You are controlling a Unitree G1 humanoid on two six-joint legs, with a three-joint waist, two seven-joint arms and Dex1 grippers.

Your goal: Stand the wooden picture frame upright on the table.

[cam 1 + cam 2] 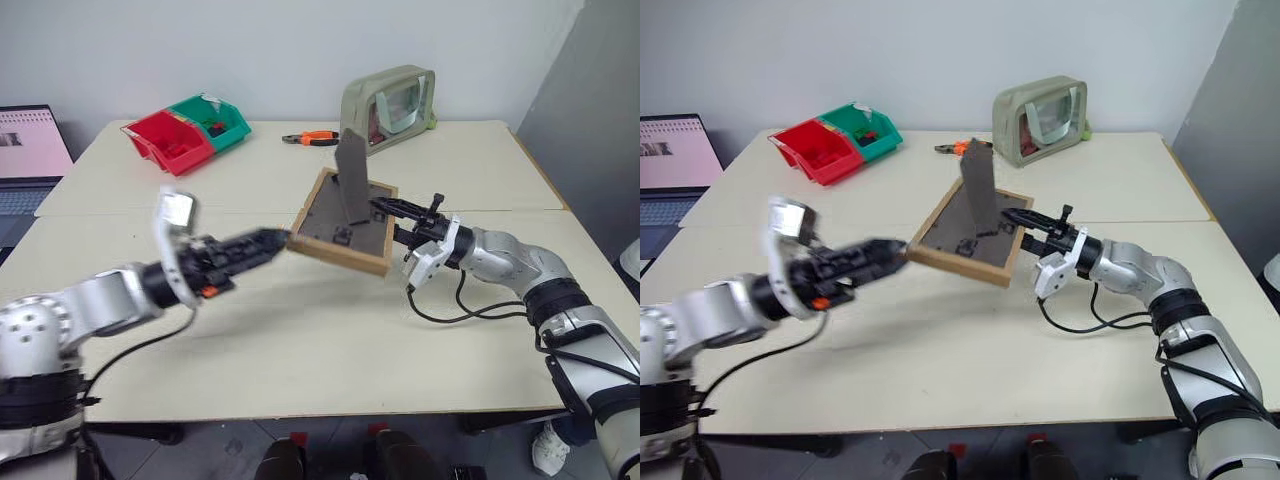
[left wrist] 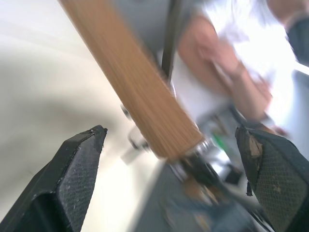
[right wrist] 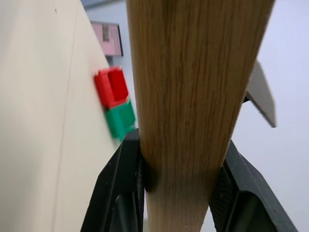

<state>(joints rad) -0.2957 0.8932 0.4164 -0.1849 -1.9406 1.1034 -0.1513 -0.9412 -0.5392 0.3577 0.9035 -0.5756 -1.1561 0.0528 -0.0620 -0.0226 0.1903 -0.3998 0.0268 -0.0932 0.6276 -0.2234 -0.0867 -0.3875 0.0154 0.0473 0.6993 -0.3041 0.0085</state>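
The right gripper (image 1: 398, 222) is clamping one side of the frame (image 1: 345, 235), holding it tilted above the table (image 1: 300, 340), dark back up and stand raised. The left gripper (image 1: 278, 240) is standing wide at the opposite edge, gripping nothing.

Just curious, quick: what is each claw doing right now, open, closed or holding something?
Left claw: open, at the edge of the wooden picture frame, not gripping.
Right claw: shut on the wooden picture frame's edge.
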